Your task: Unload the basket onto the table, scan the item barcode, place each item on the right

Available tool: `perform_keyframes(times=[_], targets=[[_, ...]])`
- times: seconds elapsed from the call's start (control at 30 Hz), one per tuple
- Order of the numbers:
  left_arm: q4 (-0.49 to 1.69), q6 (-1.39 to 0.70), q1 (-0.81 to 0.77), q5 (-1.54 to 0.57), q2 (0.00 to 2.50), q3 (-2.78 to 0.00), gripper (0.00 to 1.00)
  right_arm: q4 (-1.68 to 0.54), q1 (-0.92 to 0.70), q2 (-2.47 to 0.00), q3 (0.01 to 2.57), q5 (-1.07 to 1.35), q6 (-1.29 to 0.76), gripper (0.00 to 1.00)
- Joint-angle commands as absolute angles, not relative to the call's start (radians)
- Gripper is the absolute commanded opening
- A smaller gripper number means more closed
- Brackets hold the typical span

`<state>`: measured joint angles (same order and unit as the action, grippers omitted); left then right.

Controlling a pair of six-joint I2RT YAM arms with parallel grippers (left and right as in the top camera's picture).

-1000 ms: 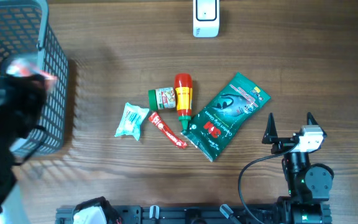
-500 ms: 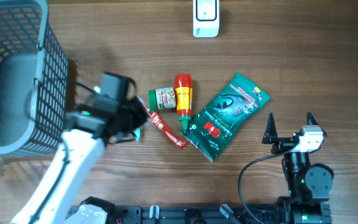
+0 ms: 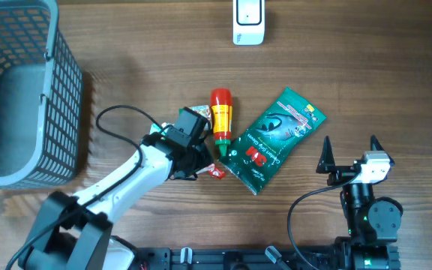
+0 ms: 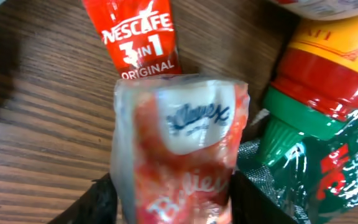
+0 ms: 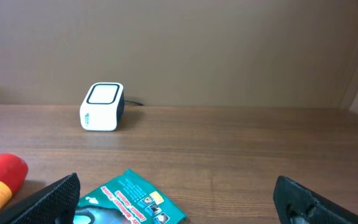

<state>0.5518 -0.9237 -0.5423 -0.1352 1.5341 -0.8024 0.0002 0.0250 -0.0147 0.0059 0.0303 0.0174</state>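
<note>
Left gripper (image 4: 174, 202) is down in the item pile mid-table. A tissue pack (image 4: 176, 143) sits between its fingers (image 4: 98, 202), and both fingers are right against its sides. Can't tell if it's clamped or just flanked. The pack's top end overlaps a red coffee sachet (image 4: 138, 37). A sauce bottle (image 4: 334, 68) with a green cap is just beside it on the right. A green glove pack (image 3: 276, 139) lies right of the bottle. A small jar (image 3: 199, 114) is partly hidden by the left arm. White scanner (image 3: 247, 21) stands at the far table edge, well apart from the pile. Gray basket (image 3: 66, 90) is at far left. Right gripper (image 3: 349, 148) is near the front right of the table (image 3: 366, 67), jaws spread wide, nothing in them.
</note>
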Motion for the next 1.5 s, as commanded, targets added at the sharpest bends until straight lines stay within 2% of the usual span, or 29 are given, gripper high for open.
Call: perform_keyframes(times=[0.0,0.03,0.07,0.17,0.2,0.3,0.33,0.4,0.47,0.5,0.6,0.63,0.67,0.97,1.27,1.47], targets=[[0.569,-0.924,-0.545,-0.121,1.505,-0.837,0.41,0.002,0.019,-0.014,0.006,0.047,0.026,1.00],[0.588,-0.920,-0.545,-0.117,1.487,-0.859,0.34,0.002,0.019,-0.014,0.006,0.047,0.026,1.00],[0.612,-0.921,-0.545,-0.105,1.464,-0.886,0.22,0.002,0.019,-0.014,0.006,0.047,0.026,1.00],[0.661,-0.920,-0.545,-0.075,1.404,-0.947,0.06,0.002,0.019,-0.014,0.006,0.047,0.026,1.00],[0.670,-0.920,-0.545,-0.064,1.383,-0.962,0.04,0.002,0.019,-0.014,0.006,0.047,0.026,1.00],[0.670,-0.890,-0.545,-0.056,1.329,-0.980,0.04,0.002,0.019,-0.014,0.006,0.046,0.026,1.00],[0.671,-0.878,-0.545,-0.052,1.311,-0.980,0.07,0.002,0.019,-0.014,0.006,0.047,0.026,1.00],[0.683,-0.867,-0.545,-0.046,1.274,-0.980,0.42,0.002,0.019,-0.014,0.006,0.047,0.026,1.00],[0.701,-0.867,-0.545,-0.046,1.264,-0.980,0.43,0.002,0.019,-0.014,0.006,0.047,0.025,1.00],[0.717,-0.867,-0.546,-0.046,1.264,-0.980,0.41,0.002,0.019,-0.014,0.006,0.047,0.026,1.00],[0.769,-0.868,-0.546,-0.031,1.284,-0.980,0.14,0.002,0.019,-0.014,0.006,0.047,0.026,1.00],[0.779,-0.868,-0.546,-0.022,1.296,-0.980,0.07,0.002,0.019,-0.014,0.006,0.047,0.026,1.00],[0.784,-0.868,-0.546,-0.017,1.304,-0.980,0.04,0.002,0.019,-0.014,0.006,0.047,0.026,1.00],[0.707,-0.867,-0.545,-0.064,1.303,-0.981,0.04,0.002,0.019,-0.014,0.006,0.047,0.026,1.00],[0.648,-0.710,-0.545,-0.315,1.277,-0.980,0.04,0.002,0.019,-0.014,0.006,0.047,0.026,1.00],[0.666,-0.702,-0.545,-0.318,1.278,-0.980,0.04,0.002,0.019,-0.014,0.006,0.047,0.026,1.00]])
